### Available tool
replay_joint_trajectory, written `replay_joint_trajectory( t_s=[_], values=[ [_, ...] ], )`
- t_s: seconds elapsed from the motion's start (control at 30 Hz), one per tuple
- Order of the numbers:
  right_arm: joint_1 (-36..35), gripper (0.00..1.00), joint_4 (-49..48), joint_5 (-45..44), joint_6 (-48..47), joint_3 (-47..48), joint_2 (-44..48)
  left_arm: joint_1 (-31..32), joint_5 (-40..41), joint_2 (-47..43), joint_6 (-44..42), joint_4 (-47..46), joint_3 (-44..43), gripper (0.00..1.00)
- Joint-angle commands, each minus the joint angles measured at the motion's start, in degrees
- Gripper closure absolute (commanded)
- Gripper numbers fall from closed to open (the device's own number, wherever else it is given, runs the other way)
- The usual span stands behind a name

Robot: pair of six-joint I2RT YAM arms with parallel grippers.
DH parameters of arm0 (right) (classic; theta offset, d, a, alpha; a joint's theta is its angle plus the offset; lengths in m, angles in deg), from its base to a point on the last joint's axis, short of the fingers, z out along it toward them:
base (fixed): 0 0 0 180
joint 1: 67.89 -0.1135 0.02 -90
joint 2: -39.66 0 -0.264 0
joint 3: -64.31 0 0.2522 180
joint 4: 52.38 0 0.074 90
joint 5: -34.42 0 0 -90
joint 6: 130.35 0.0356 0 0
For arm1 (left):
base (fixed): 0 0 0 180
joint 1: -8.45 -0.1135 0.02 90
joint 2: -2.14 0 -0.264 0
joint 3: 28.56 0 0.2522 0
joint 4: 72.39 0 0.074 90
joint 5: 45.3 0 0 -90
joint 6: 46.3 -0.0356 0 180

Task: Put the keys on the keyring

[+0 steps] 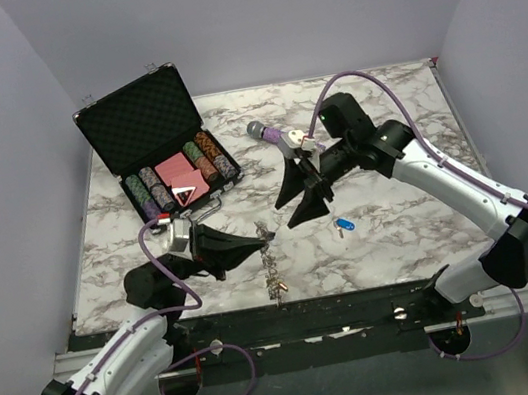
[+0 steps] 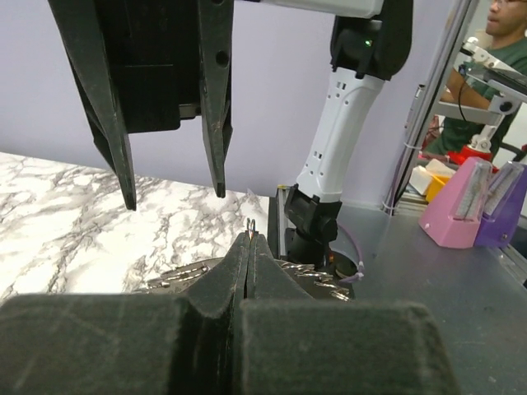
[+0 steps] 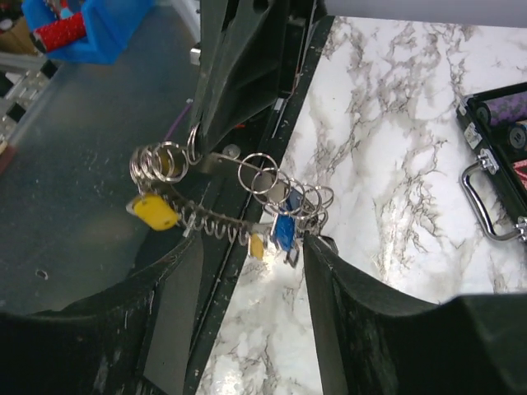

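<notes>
My left gripper [image 1: 258, 247] is shut on the keyring [image 1: 270, 257], a thin silvery ring that hangs over the table's front edge. In the left wrist view a bit of ring wire [image 2: 249, 224] sticks out of the shut left gripper [image 2: 249, 240]. In the right wrist view the keyring [image 3: 218, 222] carries a yellow key [image 3: 155, 211], a blue key [image 3: 284, 230] and a small yellow one [image 3: 257, 245]. My right gripper [image 3: 251, 251] is open just below them, its right fingertip [image 3: 317, 251] close to the blue key. Another blue key [image 1: 343, 226] lies on the marble.
An open black case [image 1: 159, 144] of poker chips stands at the back left, its handle [image 3: 482, 206] towards the middle. A purple microphone [image 1: 268, 133] lies behind the right gripper [image 1: 287, 214]. The marble table [image 1: 402, 235] ends at a dark front rail.
</notes>
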Motion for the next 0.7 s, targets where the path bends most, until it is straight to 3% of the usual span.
replay_joint_trajectory(
  t_s=[0.0,0.67],
  values=[
    [-0.71,0.41,-6.53,-2.87,10.41,1.03,0.34,0.91,5.43,0.75,-1.82,-2.42,-0.46,1.00],
    [-6.51,0.52,-10.23,-4.81,15.59,-1.96,-0.45,6.45,13.43,-1.79,-9.91,6.81,-1.61,1.00]
  ],
)
